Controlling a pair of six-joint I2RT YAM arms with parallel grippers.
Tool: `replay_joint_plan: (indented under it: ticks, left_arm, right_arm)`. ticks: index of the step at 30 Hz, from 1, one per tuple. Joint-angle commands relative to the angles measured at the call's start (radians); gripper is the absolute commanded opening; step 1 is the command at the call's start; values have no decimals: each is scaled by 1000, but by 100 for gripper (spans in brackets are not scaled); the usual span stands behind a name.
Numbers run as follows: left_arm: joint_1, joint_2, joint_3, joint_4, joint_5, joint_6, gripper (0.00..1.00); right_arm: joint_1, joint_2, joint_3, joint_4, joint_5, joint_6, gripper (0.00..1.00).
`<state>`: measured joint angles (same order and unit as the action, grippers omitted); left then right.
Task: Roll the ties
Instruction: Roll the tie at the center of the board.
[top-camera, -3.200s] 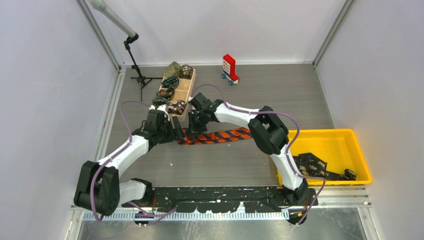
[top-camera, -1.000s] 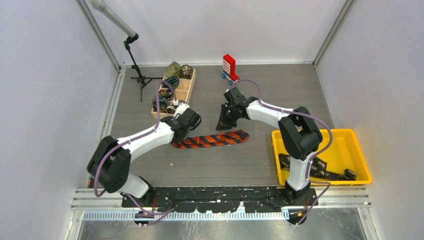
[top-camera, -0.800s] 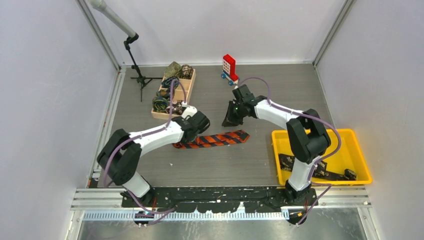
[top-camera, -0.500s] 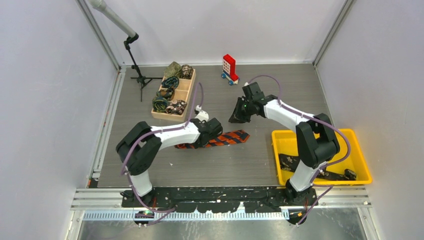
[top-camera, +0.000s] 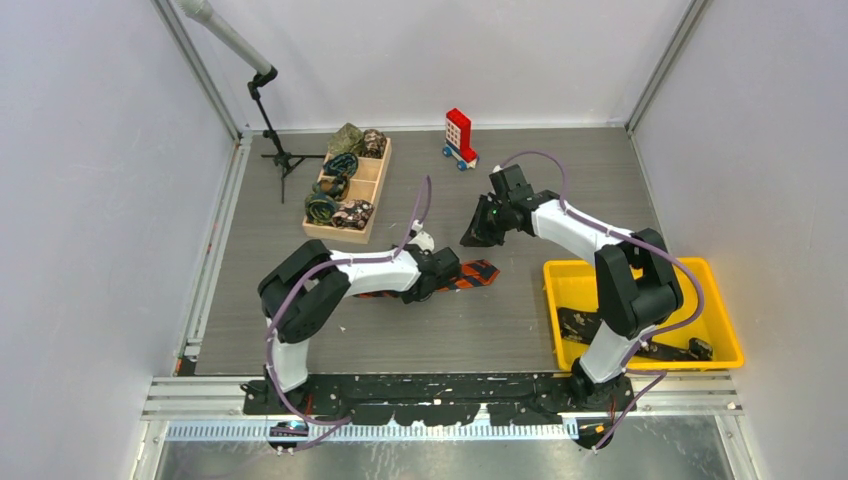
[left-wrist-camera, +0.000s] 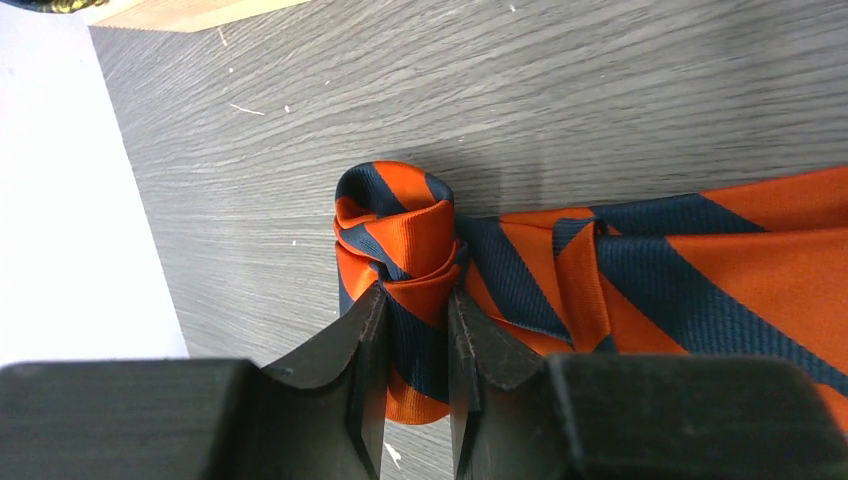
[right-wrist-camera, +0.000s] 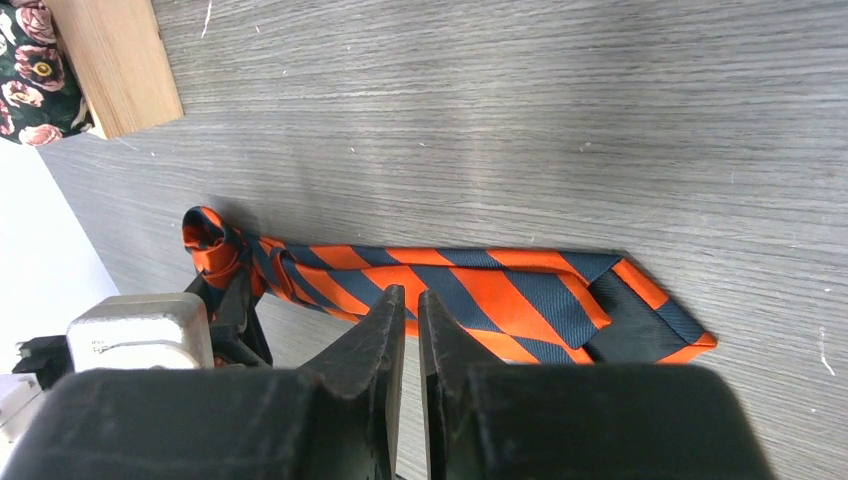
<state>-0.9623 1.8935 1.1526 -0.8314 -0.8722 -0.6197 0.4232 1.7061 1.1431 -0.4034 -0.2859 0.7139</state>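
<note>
While I watch from the overhead camera, an orange-and-dark-blue striped fabric necktie (top-camera: 472, 272) lies on the grey wood-grain surface (top-camera: 500, 335) near the middle, between the two arms, wide pointed end toward the right. Left wrist view: the narrow end is wound into a small tight coil (left-wrist-camera: 395, 225), and the left hand (left-wrist-camera: 415, 298) is clenched on that coil, one finger on each side, fabric pinched between them. In that view the rest of the necktie runs off flat to the right of the coil. The right hand (top-camera: 480, 230) hangs on the far side of the wide end, not touching it. Its own camera shows its fingers (right-wrist-camera: 385, 330) drawn nearly together, only a slit between them and nothing in it. That camera looks down on the whole necktie: coil at left, pointed tip at right, a dark patch showing near the tip. Far left: a light wooden divided tray (top-camera: 383, 178) holding several rolled ties (top-camera: 328, 205), among them a floral rolled tie (top-camera: 353, 213); I can't make out every compartment. Near right: a yellow plastic bin (top-camera: 705, 272) with dark speckled ties (top-camera: 620, 330) lying loose inside. A red-and-white toy block on blue wheels (top-camera: 459, 135) stands toward the far edge, well apart from the necktie.
</note>
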Motion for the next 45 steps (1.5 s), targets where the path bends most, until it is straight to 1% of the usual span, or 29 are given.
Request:
replay_joint_plan:
  ticks: [1, 5, 10, 12, 20, 30, 35, 39, 42, 45]
  left_arm:
    - [-9, 25, 34, 46, 111, -9, 22]
    - [-11, 33, 43, 48, 139, -13, 28]
    - [-13, 17, 48, 39, 153, -20, 40]
    - [-13, 8, 55, 32, 158, -21, 43]
    - [-13, -26, 95, -3, 168, -23, 50]
    - [-13, -113, 106, -31, 182, -20, 61]
    - [-13, -191, 108, -61, 188, -33, 66]
    - [-13, -290, 79, -62, 179, -33, 74]
    - [-7, -371, 25, -41, 178, -15, 80]
    - [29, -466, -54, 12, 228, 19, 82]
  right_arm:
    - [-2, -45, 4, 23, -12, -1, 16]
    - [-2, -45, 5, 23, -13, 0, 16]
    - [-2, -41, 15, 19, -20, -1, 16]
    - [-2, -36, 20, 18, -24, 1, 16]
    - [-3, -30, 40, 16, -35, 3, 16]
    - [10, -28, 65, 9, -42, 1, 16]
    - [27, -23, 79, 8, -47, 4, 16]
    - [49, -20, 94, 11, -50, 9, 16]
    - [74, -19, 109, 17, -48, 15, 18]
    - [112, -14, 123, 33, -44, 26, 23]
